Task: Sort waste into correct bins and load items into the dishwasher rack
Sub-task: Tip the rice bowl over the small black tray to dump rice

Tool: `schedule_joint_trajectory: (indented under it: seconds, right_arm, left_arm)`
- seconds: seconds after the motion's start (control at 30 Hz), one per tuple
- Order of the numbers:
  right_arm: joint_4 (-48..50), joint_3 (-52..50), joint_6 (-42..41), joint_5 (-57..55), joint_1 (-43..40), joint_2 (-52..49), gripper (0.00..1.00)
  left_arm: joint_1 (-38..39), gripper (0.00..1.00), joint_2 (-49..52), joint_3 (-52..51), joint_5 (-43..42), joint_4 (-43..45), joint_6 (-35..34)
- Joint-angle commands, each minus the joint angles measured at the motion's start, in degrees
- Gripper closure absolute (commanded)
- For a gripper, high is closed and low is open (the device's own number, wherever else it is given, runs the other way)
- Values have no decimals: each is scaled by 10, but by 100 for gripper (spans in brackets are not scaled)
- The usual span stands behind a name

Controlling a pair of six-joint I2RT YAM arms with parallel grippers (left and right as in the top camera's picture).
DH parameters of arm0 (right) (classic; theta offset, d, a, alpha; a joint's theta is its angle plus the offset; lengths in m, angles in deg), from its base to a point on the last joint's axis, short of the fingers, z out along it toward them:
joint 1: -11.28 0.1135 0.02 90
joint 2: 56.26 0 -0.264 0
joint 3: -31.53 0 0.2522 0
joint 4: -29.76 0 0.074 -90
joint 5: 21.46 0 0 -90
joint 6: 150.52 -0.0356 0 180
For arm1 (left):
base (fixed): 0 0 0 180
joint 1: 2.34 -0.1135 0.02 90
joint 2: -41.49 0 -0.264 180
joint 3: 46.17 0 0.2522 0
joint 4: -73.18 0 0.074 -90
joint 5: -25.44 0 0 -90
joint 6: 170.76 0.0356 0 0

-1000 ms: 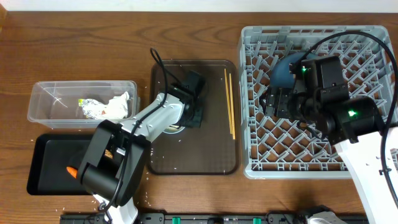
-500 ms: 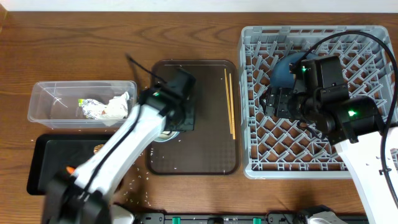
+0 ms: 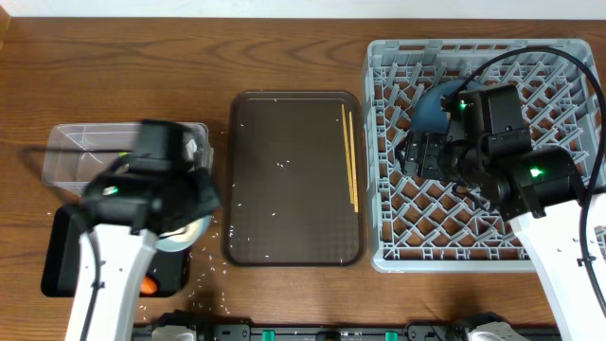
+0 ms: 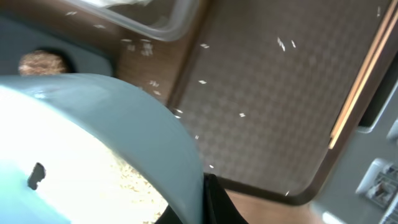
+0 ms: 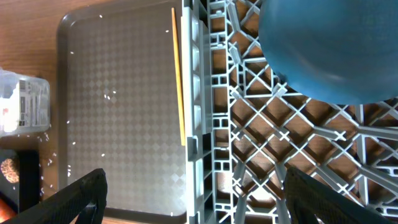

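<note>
The left pincer (image 3: 178, 201), pinched shut on the rim of the light blue bowl (image 3: 186, 233), held it directly above the right end of the black tray (image 3: 59, 256).

a dark brown rectangular plastic serving tray (image 3: 294, 199) with rounded corners lies flat on the brown wood-grain bench (image 3: 142, 66), roughly at its middle.

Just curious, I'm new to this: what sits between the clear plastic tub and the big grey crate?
In the overhead view, a dark brown tray, speckled with white grains, with the chopsticks lying along its right edge.
</note>
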Motion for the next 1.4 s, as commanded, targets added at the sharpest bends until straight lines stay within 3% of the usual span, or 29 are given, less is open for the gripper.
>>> schedule_joint_trajectory:
  seconds: [0.0,0.23,0.33,0.43,0.63,0.8,1.07,1.37]
  right_arm:
    - [1,3,6,-6,-9,-2,16]
    - [1,3,5,-5,-9,-2,16]
    - [1,3,5,-5,-9,-2,16]
    - [1,3,5,-5,-9,-2,16]
    - [1,3,5,-5,-9,-2,16]
    - [-2,3,5,-5,-9,-2,16]
    - [-3,3,5,-6,-10,-2,16]
    - [-1,3,5,-7,-10,-2,16]
  left_arm:
    - [-106,94,-16,-14,-82,-5,81]
    - [-404,94,-11,-89,-319,22,260]
    - [-492,94,-5,-122,-418,48,324]
    - [-559,94,5,-155,-462,80,359]
    - [-631,94,34,-203,-638,127,438]
    - [-683,94,73,-234,-741,163,456]
    - [-739,94,127,-278,-791,163,514]
    - [-762,94,134,-279,-791,161,514]
